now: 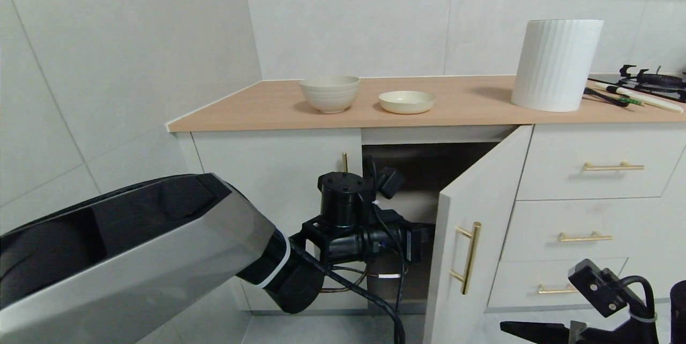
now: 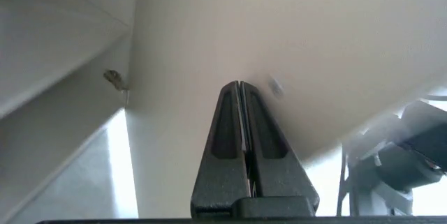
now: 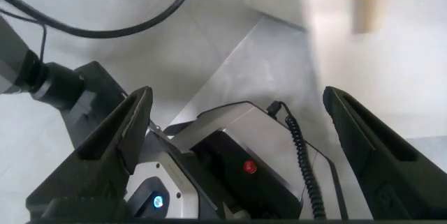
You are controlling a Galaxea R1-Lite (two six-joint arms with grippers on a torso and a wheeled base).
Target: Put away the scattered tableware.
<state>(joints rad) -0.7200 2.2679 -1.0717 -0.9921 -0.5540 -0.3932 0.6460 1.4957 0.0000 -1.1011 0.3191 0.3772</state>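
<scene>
Below the wooden countertop (image 1: 471, 103), the left arm is held out from the low left, its wrist level with the dark mouth of the open cupboard (image 1: 429, 164) and just beside the swung-out door (image 1: 487, 210). From the head, the wrist housing and its cables mask the fingers. Seen from the wrist, the left gripper (image 2: 239, 105) has its two black fingers pressed flat together with nothing between them, pointing at a plain pale surface; whether that is the door's inner face or the cupboard wall cannot be told. The right arm sits low at the right, largely cut off by the picture's lower edge. The right gripper (image 3: 237, 98) has its fingers spread wide and empty, above grey floor and part of the machine. The tableware stands on the countertop: a ribbed cream bowl (image 1: 329, 93) and, near it, a shallow dish (image 1: 407, 102), apart from each other. Farther right a tall white fluted container (image 1: 557, 64) hides part of some long utensils (image 1: 635, 98) lying by the hob (image 1: 654, 79); their kind is hard to make out.
</scene>
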